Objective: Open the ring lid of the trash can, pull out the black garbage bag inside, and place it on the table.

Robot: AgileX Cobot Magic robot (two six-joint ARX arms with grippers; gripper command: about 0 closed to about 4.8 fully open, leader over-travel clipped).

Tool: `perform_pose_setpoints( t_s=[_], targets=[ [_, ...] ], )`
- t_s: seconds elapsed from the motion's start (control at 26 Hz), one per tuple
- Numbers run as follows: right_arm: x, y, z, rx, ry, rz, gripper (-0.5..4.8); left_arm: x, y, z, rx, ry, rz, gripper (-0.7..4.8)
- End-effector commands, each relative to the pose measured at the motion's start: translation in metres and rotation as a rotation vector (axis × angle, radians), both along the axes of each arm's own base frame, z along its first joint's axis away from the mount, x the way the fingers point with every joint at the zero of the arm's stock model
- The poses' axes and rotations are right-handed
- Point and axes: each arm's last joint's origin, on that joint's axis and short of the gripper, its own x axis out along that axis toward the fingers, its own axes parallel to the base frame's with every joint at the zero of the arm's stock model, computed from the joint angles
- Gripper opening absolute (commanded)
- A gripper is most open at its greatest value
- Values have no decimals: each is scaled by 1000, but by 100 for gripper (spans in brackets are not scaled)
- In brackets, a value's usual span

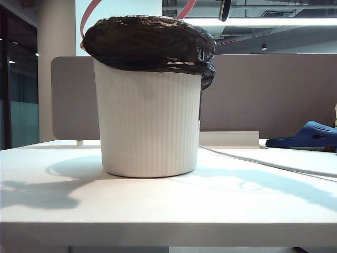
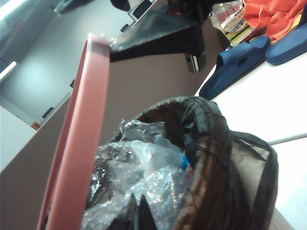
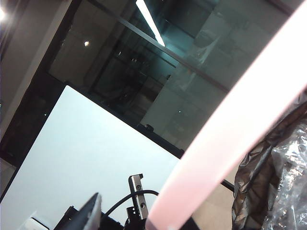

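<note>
Bin mid-frame on worktop, black bag bulging over rim. Pink ring raised above. Left end effector closed, what it grips unclear; right end effector partly open beside ring.

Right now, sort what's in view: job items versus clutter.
Job: ring lid, lifted off the rim; trash can; black garbage bag, still in the can; table.
Clutter: blue slippers, orange cloth, white cable, partition panel.
</note>
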Motion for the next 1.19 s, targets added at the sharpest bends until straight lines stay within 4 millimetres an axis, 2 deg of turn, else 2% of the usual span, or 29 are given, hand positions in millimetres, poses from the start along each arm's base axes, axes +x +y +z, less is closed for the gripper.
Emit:
perform_pose_setpoints(
  t_s=[0.04, 0.35, 0.62, 0.96, 1.19],
  targets=[
    [-4, 3, 6, 9, -27, 13, 185, 3, -1, 2, -14, -28, 46, -6],
    [-5, 4, 6, 3, -27, 28, 185, 7, -3, 3, -27, -58, 98, -6],
    [-5, 4, 5, -13, -32, 56, 185, 8, -2, 11, -69, -97, 128, -6],
    [-6, 4, 5, -26, -41, 81, 185, 12, 3, 31, -117, -136, 197, -6],
    [-10, 4, 9, -27, -117, 108, 185, 12, 5, 38, -126, -153, 218, -6]
  ],
)
